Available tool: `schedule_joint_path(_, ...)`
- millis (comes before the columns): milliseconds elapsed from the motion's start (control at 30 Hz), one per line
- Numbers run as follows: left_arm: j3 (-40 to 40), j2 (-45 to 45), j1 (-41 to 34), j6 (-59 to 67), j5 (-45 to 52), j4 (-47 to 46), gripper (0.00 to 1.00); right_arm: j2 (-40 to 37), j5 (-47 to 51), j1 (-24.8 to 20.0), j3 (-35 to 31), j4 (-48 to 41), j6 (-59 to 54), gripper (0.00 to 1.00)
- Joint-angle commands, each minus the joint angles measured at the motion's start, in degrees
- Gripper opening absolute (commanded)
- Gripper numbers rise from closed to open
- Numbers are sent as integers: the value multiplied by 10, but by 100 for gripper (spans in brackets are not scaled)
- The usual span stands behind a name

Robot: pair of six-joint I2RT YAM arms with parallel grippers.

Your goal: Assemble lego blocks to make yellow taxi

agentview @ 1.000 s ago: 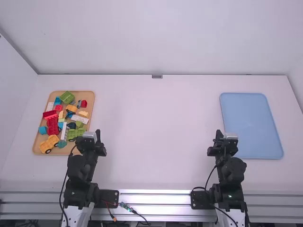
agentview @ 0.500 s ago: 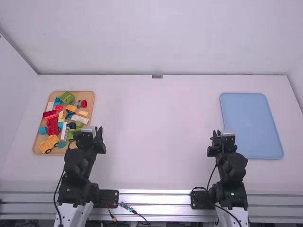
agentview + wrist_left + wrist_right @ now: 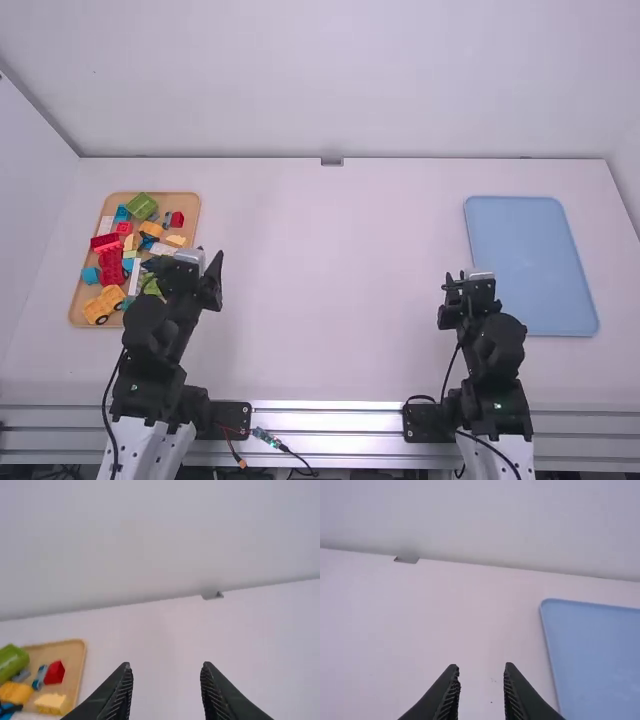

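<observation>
Zero taxi assembly done, I judge from high view. Loose lego blocks (image 3: 111,265) in wooden tray (image 3: 188,206), yellow wheeled piece (image 3: 105,299) among them. Picking, stacking, setting down all left. White desk (image 3: 330,300) carries blue tray (image 3: 530,265); pale wall (image 3: 330,80) behind. Left wrist view: my left end effector (image 3: 166,666) spread, nothing pinched. Right wrist view: my right end effector (image 3: 481,666) likewise spread.
</observation>
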Motion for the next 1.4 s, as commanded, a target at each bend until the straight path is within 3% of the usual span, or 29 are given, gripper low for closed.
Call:
schedule_joint_path(0, 30, 19, -3, 39, 38, 13, 41, 13, -1, -3, 30, -7, 17, 27)
schedule_joint_path(400, 143, 132, -2, -30, 14, 61, 60, 62, 4, 26, 78, -12, 16, 35)
schedule_joint_path(633, 200, 190, -2, -88, 14, 68, 70, 86, 3, 15, 102, 9, 16, 39)
schedule_joint_path(1000, 201, 303, -2, -123, -14, 76, 90, 168, -32, -10, 184, 50, 16, 54)
schedule_joint_path(1367, 200, 356, -2, -169, -69, 70, 99, 263, -33, 9, 280, 63, 16, 70)
